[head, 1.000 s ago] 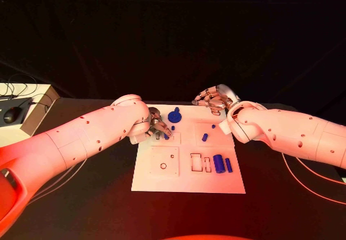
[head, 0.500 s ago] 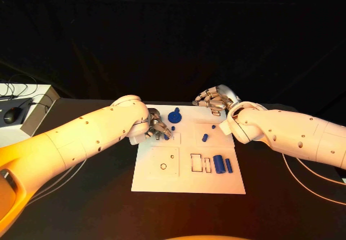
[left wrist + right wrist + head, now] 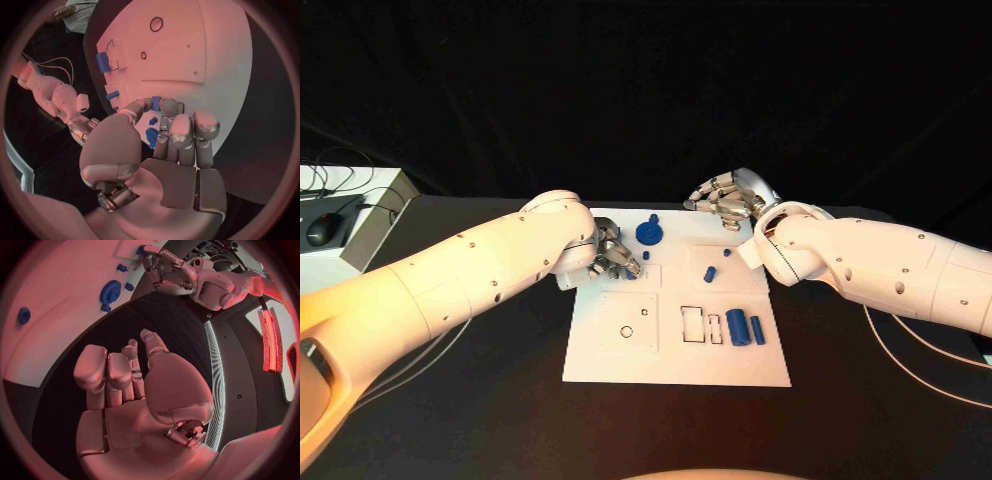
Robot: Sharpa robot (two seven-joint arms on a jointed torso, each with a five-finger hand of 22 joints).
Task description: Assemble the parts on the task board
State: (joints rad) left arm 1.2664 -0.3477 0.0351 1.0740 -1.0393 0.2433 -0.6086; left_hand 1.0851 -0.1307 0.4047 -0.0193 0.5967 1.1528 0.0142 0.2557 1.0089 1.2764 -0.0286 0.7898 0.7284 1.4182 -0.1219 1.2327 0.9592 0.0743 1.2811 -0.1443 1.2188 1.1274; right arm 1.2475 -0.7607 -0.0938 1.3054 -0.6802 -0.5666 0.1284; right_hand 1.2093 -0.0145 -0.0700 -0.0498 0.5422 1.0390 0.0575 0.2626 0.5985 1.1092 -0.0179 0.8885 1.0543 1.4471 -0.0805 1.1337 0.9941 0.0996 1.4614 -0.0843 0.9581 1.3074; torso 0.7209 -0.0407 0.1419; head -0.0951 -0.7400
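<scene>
The left arm reaches in across the black counter with its wrist bent down, so the left hand sits over the near-left part of the far half of the white task board. Its fingers are curled downward and gathered at their tips around a small blue part; the left wrist view shows that piece between the fingertips, but whether it is truly pinched or only touched I cannot tell. Just beyond these fingers lies a round blue disc part, with a small blue peg close beside the hand. The right arm comes in with its forearm angled toward the board's far right corner, and the right hand hovers over the counter just past the board's far edge, palm turned inward, fingers loosely curled with gaps between them and nothing in them. Farther toward the robot, a short blue pin lies mid-board, and a thick blue cylinder and a slimmer blue bar lie side by side at the board's right, next to a rectangular slot.
</scene>
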